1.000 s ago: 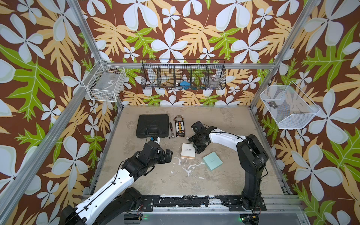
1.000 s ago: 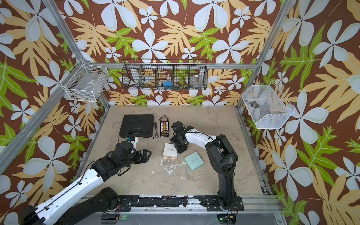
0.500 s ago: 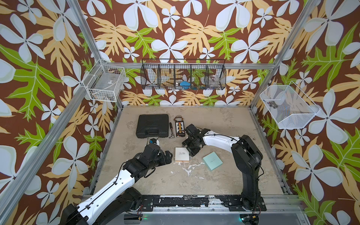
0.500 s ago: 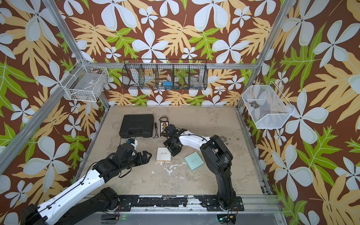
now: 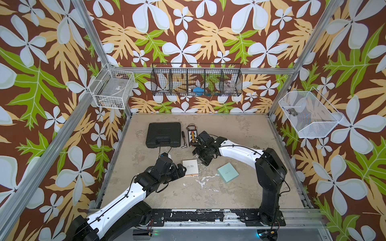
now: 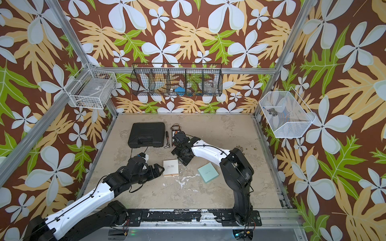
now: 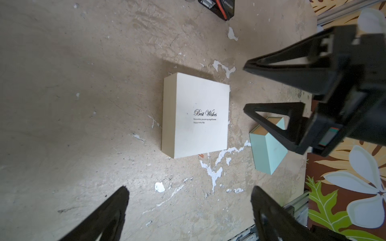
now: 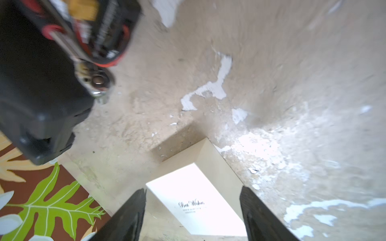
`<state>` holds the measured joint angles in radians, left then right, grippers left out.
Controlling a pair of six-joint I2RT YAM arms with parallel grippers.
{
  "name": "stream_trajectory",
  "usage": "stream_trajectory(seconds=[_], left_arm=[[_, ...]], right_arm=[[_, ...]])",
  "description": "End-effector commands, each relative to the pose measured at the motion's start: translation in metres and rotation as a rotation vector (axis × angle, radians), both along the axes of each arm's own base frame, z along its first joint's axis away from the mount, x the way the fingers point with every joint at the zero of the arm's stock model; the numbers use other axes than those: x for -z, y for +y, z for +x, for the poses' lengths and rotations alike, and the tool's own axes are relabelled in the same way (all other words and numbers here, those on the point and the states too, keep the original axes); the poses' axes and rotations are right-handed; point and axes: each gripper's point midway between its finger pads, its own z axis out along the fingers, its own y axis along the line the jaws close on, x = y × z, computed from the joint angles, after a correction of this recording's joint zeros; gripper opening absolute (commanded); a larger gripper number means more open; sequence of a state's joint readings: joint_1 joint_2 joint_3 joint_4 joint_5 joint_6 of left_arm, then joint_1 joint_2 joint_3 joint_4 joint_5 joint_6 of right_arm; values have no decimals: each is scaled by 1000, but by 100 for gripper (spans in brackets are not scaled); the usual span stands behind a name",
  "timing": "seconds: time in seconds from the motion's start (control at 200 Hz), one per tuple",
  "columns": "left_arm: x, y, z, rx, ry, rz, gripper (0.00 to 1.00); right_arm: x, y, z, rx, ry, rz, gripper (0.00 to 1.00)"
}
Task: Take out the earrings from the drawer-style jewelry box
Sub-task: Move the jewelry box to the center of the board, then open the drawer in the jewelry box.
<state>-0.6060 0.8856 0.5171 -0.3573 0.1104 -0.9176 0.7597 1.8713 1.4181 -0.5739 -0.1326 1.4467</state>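
The earrings cannot be seen. The white box (image 5: 190, 169) that has the words "Best Wishes" on its top lies flat on the bench (image 5: 229, 129), near the middle, and its drawer is pushed in. Both top views show it (image 6: 170, 168). A tiny orange bit (image 7: 201, 155) peeks out at its near edge.

The left tool (image 5: 182, 168) is just beside the left edge of the white box. Its two fingers are spread far apart and it is grasping nothing. In the left wrist view the box (image 7: 196, 114) lies out in front of the left tool (image 7: 189, 187).

The right tool (image 5: 201, 159) is just beside the far right corner of the box. Its fingers are spread apart too, with nothing in them (image 7: 244, 87). I cannot tell if it is touching the box. The right wrist view is blurry, but the box (image 8: 196, 200) shows between the two fingers (image 8: 257, 210).

A pale green box (image 5: 227, 172) lies to the right of the white box, a little apart. White paint flecks (image 5: 201, 181) spot the bench near both boxes.

At the far left of the bench is a black case (image 5: 163, 134). Next to it, on its right, lie a small metal wrench (image 5: 183, 140) and a little board with wires (image 5: 192, 135).
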Motion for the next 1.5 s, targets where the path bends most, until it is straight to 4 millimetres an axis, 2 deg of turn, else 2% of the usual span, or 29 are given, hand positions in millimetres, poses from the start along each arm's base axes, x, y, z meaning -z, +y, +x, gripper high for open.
stream_trajectory(seconds=[0.0, 0.09, 0.165, 0.275, 0.42, 0.55, 0.671, 0.841, 0.996, 1.161, 1.291, 1.491], left_arm=[[-6, -9, 5, -1, -9, -51, 92], [-2, -15, 6, 1, 12, -75, 90], [4, -22, 6, 6, 36, -115, 87], [13, -27, 6, 1, 71, -134, 83], [22, -30, 10, -4, 94, -124, 81], [28, -32, 12, -9, 109, -128, 75], [39, -29, 13, -21, 124, -105, 72], [46, -29, 19, -27, 115, -99, 69], [52, -34, 20, -26, 125, -123, 66], [55, -42, 22, -23, 137, -170, 61], [55, -47, 23, -30, 146, -212, 57], [51, -50, 25, -31, 148, -225, 56]], right_arm=[[-17, -34, 2, -104, -165, -161, 74], [-34, -49, -8, -222, -306, -200, 70], [-46, -54, -24, -360, -444, -223, 57], [-55, -58, -61, -550, -598, -225, 57], [-42, -52, -109, -696, -679, -158, 55], [-21, -36, -130, -768, -667, -80, 52], [-3, -28, -133, -803, -633, -76, 49], [7, -13, -133, -811, -622, -22, 48], [23, 0, -134, -807, -579, 16, 46], [32, 12, -127, -789, -564, 21, 45], [39, 13, -118, -756, -556, 25, 45], [48, 10, -104, -712, -545, 37, 44]])
